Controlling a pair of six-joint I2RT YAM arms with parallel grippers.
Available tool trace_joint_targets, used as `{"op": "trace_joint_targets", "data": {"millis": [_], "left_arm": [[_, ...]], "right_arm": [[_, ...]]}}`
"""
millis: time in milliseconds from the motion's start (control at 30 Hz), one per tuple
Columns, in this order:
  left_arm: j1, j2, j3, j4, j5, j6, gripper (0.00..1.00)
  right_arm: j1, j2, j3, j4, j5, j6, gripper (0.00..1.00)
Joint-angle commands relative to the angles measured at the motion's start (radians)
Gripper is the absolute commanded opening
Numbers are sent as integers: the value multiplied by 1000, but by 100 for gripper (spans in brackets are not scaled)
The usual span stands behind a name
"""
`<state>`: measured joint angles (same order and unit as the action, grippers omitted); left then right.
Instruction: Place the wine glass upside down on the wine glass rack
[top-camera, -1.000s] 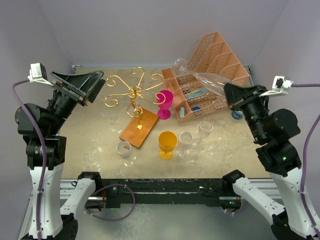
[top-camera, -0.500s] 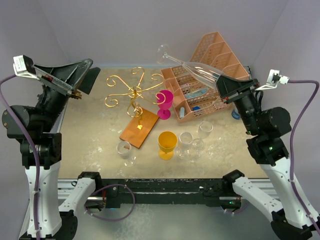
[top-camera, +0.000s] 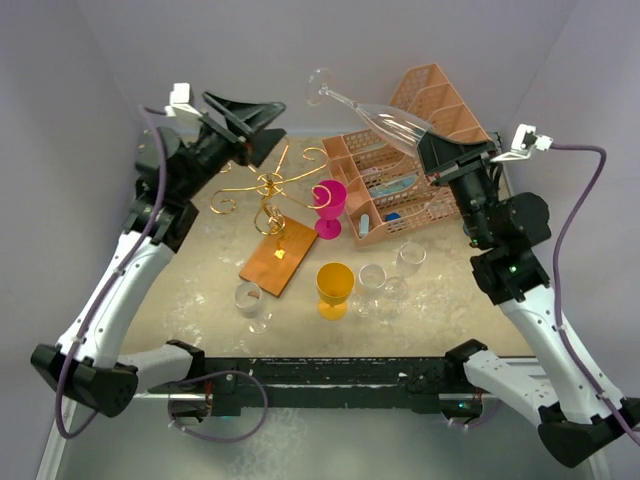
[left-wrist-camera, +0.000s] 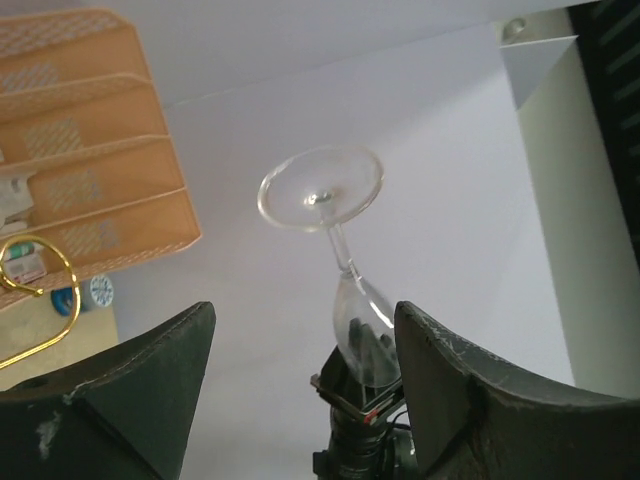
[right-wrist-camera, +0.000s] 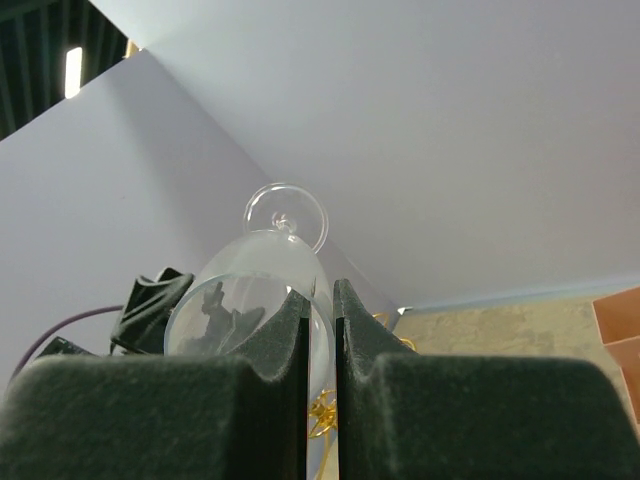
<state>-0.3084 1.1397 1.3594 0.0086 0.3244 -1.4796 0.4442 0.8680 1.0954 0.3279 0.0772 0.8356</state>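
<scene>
My right gripper (top-camera: 428, 148) is shut on the rim of a clear wine glass (top-camera: 385, 118). It holds the glass high in the air, tilted, with the foot (top-camera: 320, 86) pointing up and left. In the right wrist view the fingers (right-wrist-camera: 300, 320) pinch the bowl wall (right-wrist-camera: 240, 290). The gold wire wine glass rack (top-camera: 268, 186) stands on its copper-brown base (top-camera: 282, 256) below and left of the glass. My left gripper (top-camera: 268, 125) is open and empty, raised above the rack and facing the glass foot (left-wrist-camera: 320, 190). In the left wrist view the glass lies beyond its jaws, apart from them.
A peach mesh organiser (top-camera: 425, 150) stands at the back right. A pink glass (top-camera: 328, 206) stands by the rack. A yellow glass (top-camera: 334, 288) and three clear glasses (top-camera: 252, 303) (top-camera: 372, 285) (top-camera: 408, 258) stand nearer the front.
My left arm has swung from the far left up and in over the rack. My right gripper has lifted the glass higher and turned it further left.
</scene>
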Motion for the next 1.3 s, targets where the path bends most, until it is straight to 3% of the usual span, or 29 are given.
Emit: {"op": "trace_joint_targets", "data": {"millis": [0,200,333,467,767,967,1133,1267], "left_arm": [[-99,52,55,93,-137,79,70],[-239,91,36,215,-289,48,69],[-333,120,52,264,-424,64,68],[-396,138,62,268,-547,92,58],[-410,148,47,313,-676,104,44],[-411,125,27,311,-768,137,25],[-411,142,26,338,-776,138,22],[-411,164,40,344,-764,134,30]], "right_arm": [[4,28,3,145,40,45,0],[4,55,-23,247,-48,49,0],[4,80,16,230,-124,35,0],[4,75,1,251,-149,33,0],[4,24,-35,232,-181,28,0],[4,-11,-61,181,-206,47,0],[3,-29,-94,176,-254,73,0],[4,-38,-111,188,-287,85,0]]}}
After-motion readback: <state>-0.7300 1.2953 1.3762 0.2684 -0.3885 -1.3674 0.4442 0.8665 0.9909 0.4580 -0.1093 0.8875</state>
